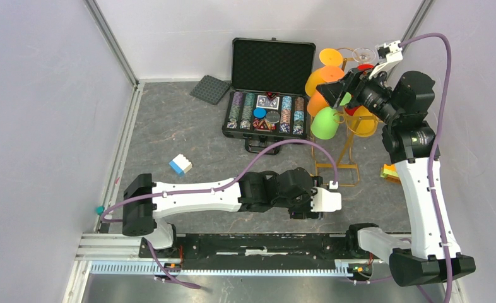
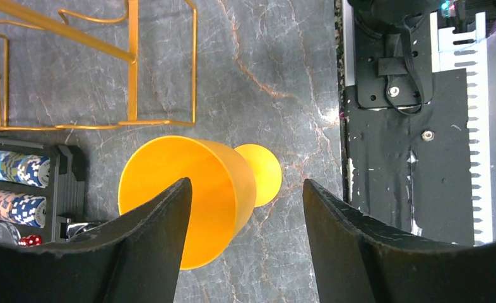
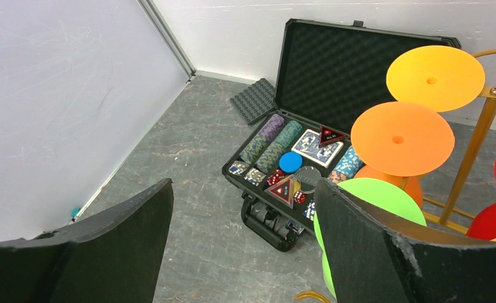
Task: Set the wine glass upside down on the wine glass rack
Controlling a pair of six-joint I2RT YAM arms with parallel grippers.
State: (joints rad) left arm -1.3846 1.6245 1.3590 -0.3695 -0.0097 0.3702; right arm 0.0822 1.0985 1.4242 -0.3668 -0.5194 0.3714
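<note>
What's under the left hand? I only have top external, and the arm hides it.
Observer: An orange wine glass, standing upright on the table. The left wrist view shows it.
Operator: Gripped?
Observer: No. The left hand is open above it, and the glass's foot shows in the gap.
Operator: Is the right hand carrying one?
Observer: No. The right wrist view shows the right hand open and empty, beside a green glass hanging foot-up on the wine glass rack.
</note>
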